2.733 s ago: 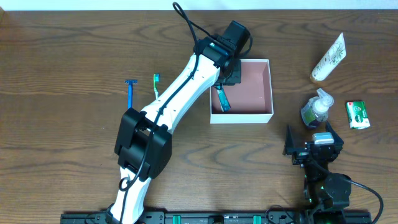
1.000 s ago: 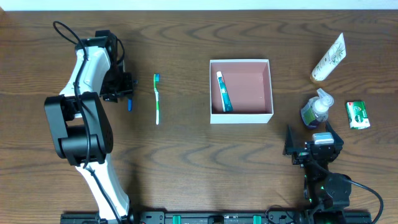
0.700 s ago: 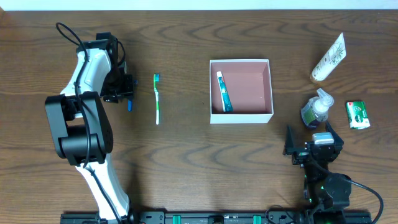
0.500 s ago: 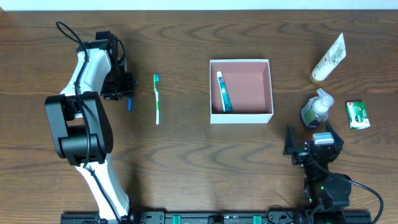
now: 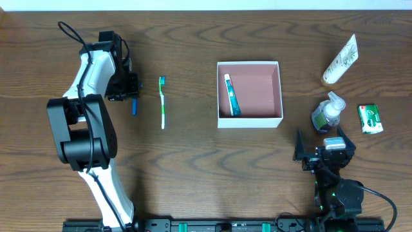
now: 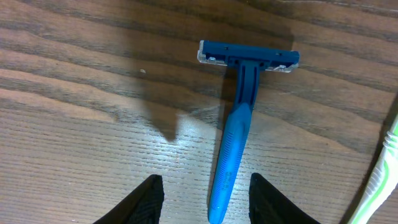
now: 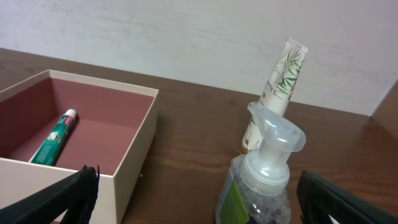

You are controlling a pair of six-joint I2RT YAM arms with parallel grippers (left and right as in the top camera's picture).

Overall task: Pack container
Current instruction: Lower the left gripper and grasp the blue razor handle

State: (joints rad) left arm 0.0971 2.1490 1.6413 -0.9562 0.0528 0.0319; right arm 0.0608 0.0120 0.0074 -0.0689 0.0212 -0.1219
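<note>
At the left of the brown wooden worktop [image 5: 193, 167], the left pincer [image 6: 205, 185] stands released astride a blue plastic razor [image 6: 236, 130], beside a green-and-white toothbrush [image 5: 162, 103]. At centre sits the square white-walled container [image 5: 250, 122], holding a green-and-white toothpaste tube [image 5: 230, 95] along its left wall. Right of it: a leaf-printed cream tube [image 5: 340, 60], a clear pump bottle [image 5: 327, 113] and a green packet [image 5: 370, 118]. The right pincer [image 5: 322, 147] gapes wide near the front edge.

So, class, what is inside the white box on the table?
One green tube lies along the left wall of the box; the rest of its pink floor is bare. From overhead, nothing inside is covered.
</note>
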